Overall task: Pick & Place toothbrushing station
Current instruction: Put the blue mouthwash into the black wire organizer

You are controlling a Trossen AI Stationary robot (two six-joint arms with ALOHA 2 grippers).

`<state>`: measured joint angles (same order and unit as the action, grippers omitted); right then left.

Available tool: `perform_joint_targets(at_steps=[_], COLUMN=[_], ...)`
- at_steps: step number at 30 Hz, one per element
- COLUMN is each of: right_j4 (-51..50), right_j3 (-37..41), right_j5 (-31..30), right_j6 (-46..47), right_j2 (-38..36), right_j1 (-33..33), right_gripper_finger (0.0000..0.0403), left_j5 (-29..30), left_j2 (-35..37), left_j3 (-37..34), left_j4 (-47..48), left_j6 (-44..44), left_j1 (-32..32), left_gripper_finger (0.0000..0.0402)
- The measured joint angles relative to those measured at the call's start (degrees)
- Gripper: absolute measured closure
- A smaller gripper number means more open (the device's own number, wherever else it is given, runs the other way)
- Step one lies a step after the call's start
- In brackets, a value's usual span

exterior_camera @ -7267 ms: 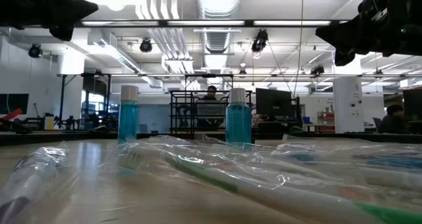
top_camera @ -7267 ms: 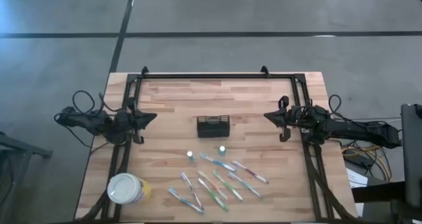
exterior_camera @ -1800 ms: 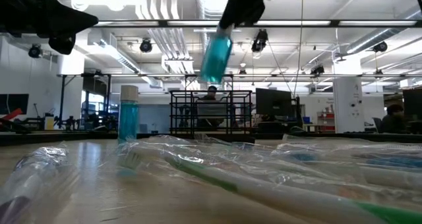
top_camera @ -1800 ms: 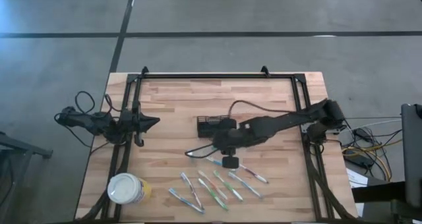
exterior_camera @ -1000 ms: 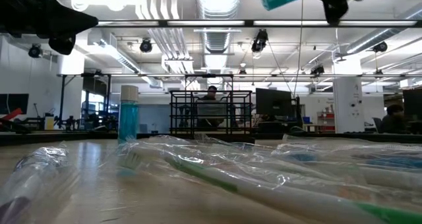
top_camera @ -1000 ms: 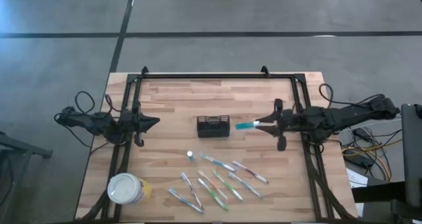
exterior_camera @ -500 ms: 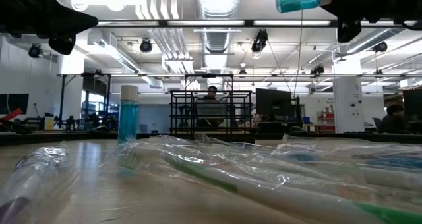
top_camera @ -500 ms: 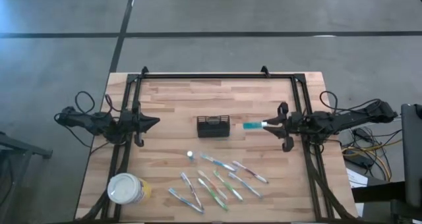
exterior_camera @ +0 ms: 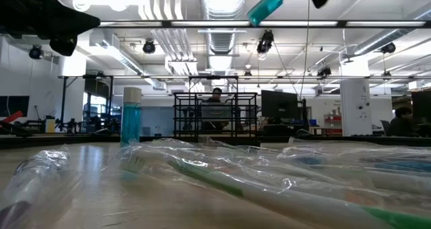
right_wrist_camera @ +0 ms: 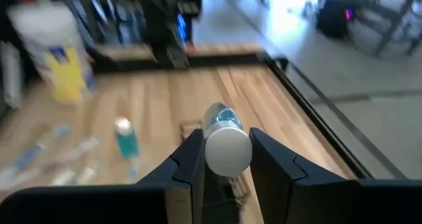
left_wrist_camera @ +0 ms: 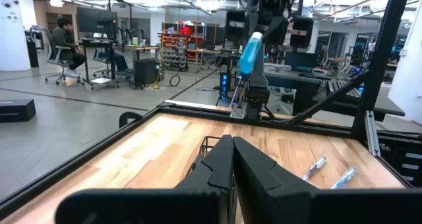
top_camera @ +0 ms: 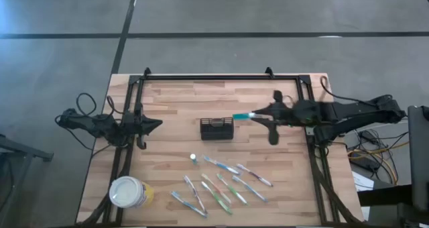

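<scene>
The black wire-mesh caddy (top_camera: 216,128) stands on the wooden table near its middle. My right gripper (top_camera: 257,114) is in the air just right of the caddy, shut on a small blue bottle (top_camera: 241,116) with a white cap. The bottle also shows high in the low view (exterior_camera: 266,7) and in the left wrist view (left_wrist_camera: 249,53). A second blue bottle (top_camera: 194,159) stands upright on its base nearer the front. My left gripper (top_camera: 159,123) is shut and empty at the table's left side. My right gripper pinches the bottle at its white cap end (right_wrist_camera: 227,148) between its two fingers (right_wrist_camera: 191,151). The fingers come about level from the table's right. The bottle sticks out beyond them toward the caddy, lifted clear, with its blue end (exterior_camera: 259,13) tipped downward.
Several wrapped toothbrushes (top_camera: 224,182) lie at the front middle of the table. A round white-and-yellow cup (top_camera: 129,192) stands at the front left. A black frame (top_camera: 221,77) runs along the table's far and side edges.
My right gripper first drew back toward the table's right edge, then went toward the left and a little toward the far edge. It has carried the bottle up beside the caddy's right end. The bottle's blue end has tipped from level to pointing downward.
</scene>
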<state>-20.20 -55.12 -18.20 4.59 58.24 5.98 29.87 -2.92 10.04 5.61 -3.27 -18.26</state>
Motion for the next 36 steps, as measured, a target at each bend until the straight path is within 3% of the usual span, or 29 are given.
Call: perform_joint_targets(at_steps=[10,18,28,36], right_j4=[-27.92,-43.27,-49.55,-52.92], right_j3=[-33.73,-52.06,-66.85,-70.41], right_j5=[3.26,5.3,10.57,13.52], right_j6=[-6.46,-10.74,-13.8,-14.94], right_j2=[29.79,48.65,59.13,63.48], right_j1=[-2.19,-2.45,-4.75,-7.38], right_gripper_finger=[0.0317,0.0317,0.0317,0.0317], left_j5=[-0.02,-0.02,-0.04,-0.06], left_j2=[0.0,0.0,-0.02,-0.02], left_j3=[0.0,0.0,0.0,0.0], left_j4=[0.04,0.93,0.96,1.98], left_j6=[0.0,0.0,0.0,0.0], left_j1=[0.0,0.02,0.02,0.0], left_gripper_finger=[0.0388,0.0388,0.0388,0.0388])
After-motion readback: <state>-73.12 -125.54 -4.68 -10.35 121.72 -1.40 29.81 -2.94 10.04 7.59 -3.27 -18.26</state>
